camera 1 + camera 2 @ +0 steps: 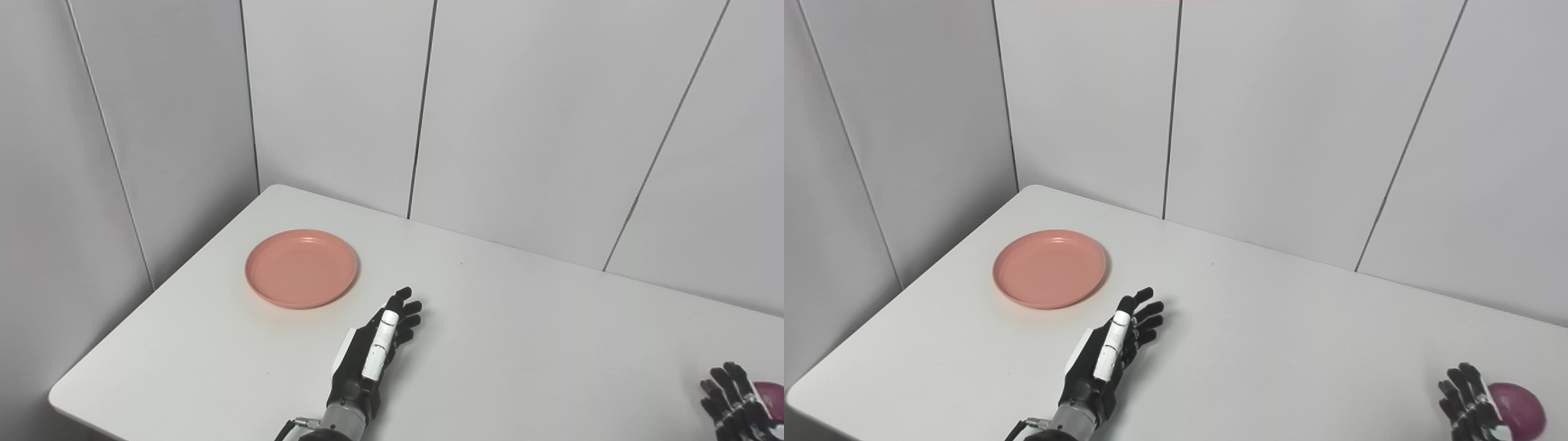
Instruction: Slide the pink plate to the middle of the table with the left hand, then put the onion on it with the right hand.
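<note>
We are at the first step: our left hand [373, 349], fingers apart and empty, lies near the pink plate [301, 267], not touching. Next it must reach the rim and slide it toward the middle of the counter [520, 343]. Our right hand [1470, 401], fingers apart, waits beside the onion [1518, 409].

Left robot hand [373, 349]: arm enters from bottom edge, forearm angled up and slightly right. Hand edge-on, thumb side up, fingers [407, 312] extended and a little spread, holding nothing. Right robot hand [1470, 401]: only partly in frame at the lower right corner, fingers [1458, 383] pointing up and apart, not closed on anything.
</note>
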